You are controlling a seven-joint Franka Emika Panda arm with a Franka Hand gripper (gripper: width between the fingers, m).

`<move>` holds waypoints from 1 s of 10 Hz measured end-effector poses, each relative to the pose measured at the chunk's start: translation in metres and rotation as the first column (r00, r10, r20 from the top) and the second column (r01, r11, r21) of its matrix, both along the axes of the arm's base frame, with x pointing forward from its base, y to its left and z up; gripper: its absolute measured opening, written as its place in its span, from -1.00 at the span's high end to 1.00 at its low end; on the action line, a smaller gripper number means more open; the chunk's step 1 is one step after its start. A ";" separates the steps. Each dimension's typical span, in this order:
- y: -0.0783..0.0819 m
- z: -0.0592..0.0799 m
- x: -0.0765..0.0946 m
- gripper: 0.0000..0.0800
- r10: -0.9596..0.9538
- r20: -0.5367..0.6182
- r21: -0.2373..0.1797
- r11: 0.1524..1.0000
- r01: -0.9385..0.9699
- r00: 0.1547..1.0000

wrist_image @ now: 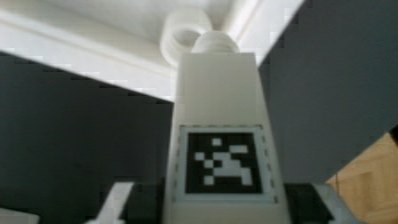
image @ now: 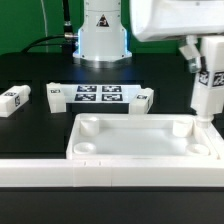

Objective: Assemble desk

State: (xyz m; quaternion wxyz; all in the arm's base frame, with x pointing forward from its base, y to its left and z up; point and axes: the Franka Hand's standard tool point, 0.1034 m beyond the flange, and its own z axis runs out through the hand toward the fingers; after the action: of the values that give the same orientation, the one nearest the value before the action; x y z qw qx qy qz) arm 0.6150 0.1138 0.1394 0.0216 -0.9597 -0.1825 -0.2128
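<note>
In the exterior view, my tool [image: 205,62] is partly closed around one white leg [image: 206,92]. It holds the leg upright, lower end above the near right socket of the tabletop [image: 140,150]. The tabletop lies near the middle of the counter [image: 30,130]. The tip does not yet sit inside the ring. If I press down off-centre, the leg may catch the socket's lip, and the tabletop could skid or tip against the white bar [image: 110,178] just in front of it. Three loose legs [image: 12,98] lie farther back, in line with the marker board [image: 100,94], well apart from my work.

In the wrist view, the leg [wrist_image: 222,110] fills the middle with its tag facing the camera and my fingers [wrist_image: 121,205] on either side of it. Its rounded tip points at the socket [wrist_image: 183,38] but looks slightly to one side of it. Driving it in crooked could jam it, and if it binds, the smooth plastic may slip in my grip.
</note>
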 end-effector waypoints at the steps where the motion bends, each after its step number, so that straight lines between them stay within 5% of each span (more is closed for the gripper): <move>1: -0.002 -0.001 0.000 0.27 -0.002 -0.002 0.000 1.000 0.002 1.000; 10: 0.000 -0.018 0.012 0.27 0.021 -0.004 -0.006 1.000 -0.021 1.000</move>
State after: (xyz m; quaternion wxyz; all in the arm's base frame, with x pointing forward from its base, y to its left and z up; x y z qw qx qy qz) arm 0.6269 0.1140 0.1211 0.0216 -0.9582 -0.1933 -0.2100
